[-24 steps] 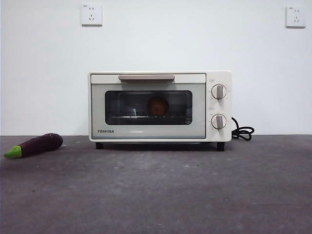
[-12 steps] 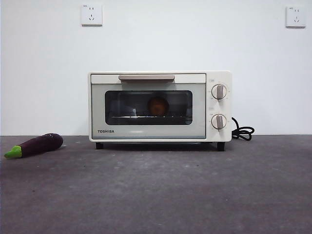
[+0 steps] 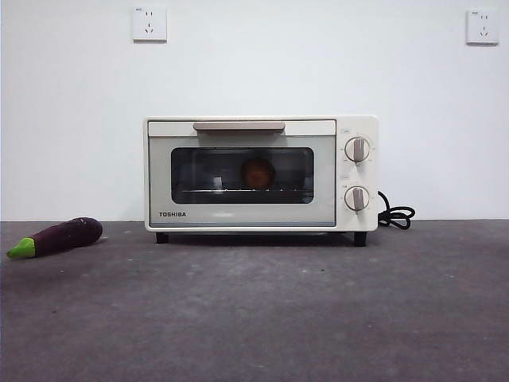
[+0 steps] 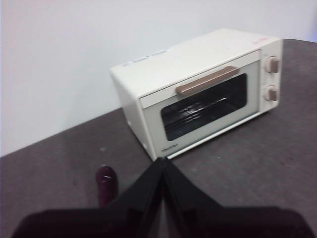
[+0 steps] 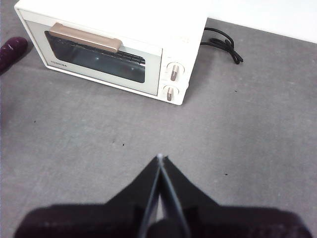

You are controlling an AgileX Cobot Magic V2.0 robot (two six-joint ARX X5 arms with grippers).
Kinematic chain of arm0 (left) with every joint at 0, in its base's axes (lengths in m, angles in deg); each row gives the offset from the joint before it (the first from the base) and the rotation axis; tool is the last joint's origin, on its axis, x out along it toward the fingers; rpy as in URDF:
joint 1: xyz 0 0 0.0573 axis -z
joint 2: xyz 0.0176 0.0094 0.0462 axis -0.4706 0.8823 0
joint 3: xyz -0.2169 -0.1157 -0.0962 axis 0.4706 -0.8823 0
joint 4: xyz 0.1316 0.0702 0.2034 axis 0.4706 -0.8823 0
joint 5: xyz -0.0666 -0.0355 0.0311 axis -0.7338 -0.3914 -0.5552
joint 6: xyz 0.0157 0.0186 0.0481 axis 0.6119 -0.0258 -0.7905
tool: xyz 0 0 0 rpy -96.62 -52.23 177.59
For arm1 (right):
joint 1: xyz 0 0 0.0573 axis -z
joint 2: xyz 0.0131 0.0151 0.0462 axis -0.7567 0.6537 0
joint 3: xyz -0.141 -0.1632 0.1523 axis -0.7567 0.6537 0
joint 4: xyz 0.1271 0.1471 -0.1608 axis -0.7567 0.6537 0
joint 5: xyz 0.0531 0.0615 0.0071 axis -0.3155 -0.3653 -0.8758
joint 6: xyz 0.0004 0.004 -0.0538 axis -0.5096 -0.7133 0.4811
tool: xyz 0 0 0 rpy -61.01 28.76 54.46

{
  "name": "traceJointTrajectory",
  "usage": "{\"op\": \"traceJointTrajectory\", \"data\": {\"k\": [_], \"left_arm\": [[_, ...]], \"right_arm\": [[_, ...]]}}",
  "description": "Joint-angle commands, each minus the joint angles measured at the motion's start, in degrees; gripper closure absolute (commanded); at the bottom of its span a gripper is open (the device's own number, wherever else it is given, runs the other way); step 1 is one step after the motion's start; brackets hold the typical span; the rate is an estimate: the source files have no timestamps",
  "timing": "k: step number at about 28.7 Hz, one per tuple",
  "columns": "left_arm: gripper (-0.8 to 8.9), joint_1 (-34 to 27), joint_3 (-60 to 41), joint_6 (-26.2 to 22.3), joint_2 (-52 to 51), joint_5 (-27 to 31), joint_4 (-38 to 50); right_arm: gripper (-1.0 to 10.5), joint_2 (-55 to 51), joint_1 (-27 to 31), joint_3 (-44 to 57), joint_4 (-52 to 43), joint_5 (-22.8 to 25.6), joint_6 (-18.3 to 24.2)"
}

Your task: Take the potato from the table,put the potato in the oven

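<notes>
From the front view you see the oven [image 3: 261, 175] standing on the desk [image 3: 254, 310] against the white wall, its door closed with the beige handle [image 3: 238, 126] across the top and two knobs [image 3: 357, 150] on the right side. Through the dark glass window you can make out the potato [image 3: 258, 173], an orange-brown lump resting on the rack inside the oven. The black cord [image 3: 395, 214] curls on the desk just beside the oven's right end, and the eggplant [image 3: 57, 237] lies well apart on the left, green stem pointing outward. Two wall sockets [image 3: 149, 24] sit high on the wall. No arm shows in this view. In the left wrist view your left gripper [image 4: 162, 161] hangs above the desk with its jaws pressed together and nothing between them; the oven [image 4: 198, 89] with its door closed lies beyond, and the eggplant [image 4: 106, 182] lies on the desk to the left, well below the gripper's tip. In the right wrist view your right gripper [image 5: 160, 158] also has its jaws together and empty, raised over bare desk [image 5: 247, 124], well apart from the oven [image 5: 114, 44] and its cord [image 5: 223, 44]; the eggplant [image 5: 12, 47] shows at the picture's edge.
</notes>
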State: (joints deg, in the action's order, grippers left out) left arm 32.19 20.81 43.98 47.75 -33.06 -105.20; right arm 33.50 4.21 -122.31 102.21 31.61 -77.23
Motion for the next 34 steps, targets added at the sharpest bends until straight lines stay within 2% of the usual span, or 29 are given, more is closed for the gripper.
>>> {"op": "traceJointTrajectory", "data": {"k": [1, 13, 24, 27, 32, 34], "left_arm": [[8.18, -1.4, -6.7, -0.7, -3.6, 0.0, 5.3], [8.18, -2.2, -25.7, -0.7, -16.8, 0.0, 7.7], [8.18, -3.5, -36.5, -0.4, -25.3, 0.6, 8.3], [8.18, -4.9, -37.7, 2.6, -25.9, 5.8, 8.8], [8.18, -6.2, -38.4, 8.2, -26.1, 17.6, 10.3], [8.18, -6.3, -38.9, 9.4, -26.1, 20.0, 12.2]], "right_arm": [[9.5, 0.1, 0.0, 0.2, 1.2, 0.1, 0.2], [9.5, 0.1, 0.0, 0.2, 1.2, 0.1, 0.2], [9.5, 0.1, 0.0, 0.2, 1.2, 0.1, 0.2], [9.5, 0.1, 0.0, 0.2, 1.2, 0.1, 0.2], [9.5, 0.1, 0.0, 0.2, 1.2, 0.1, 0.2], [9.5, 0.1, 0.0, 0.2, 1.2, 0.1, 0.2]]}}
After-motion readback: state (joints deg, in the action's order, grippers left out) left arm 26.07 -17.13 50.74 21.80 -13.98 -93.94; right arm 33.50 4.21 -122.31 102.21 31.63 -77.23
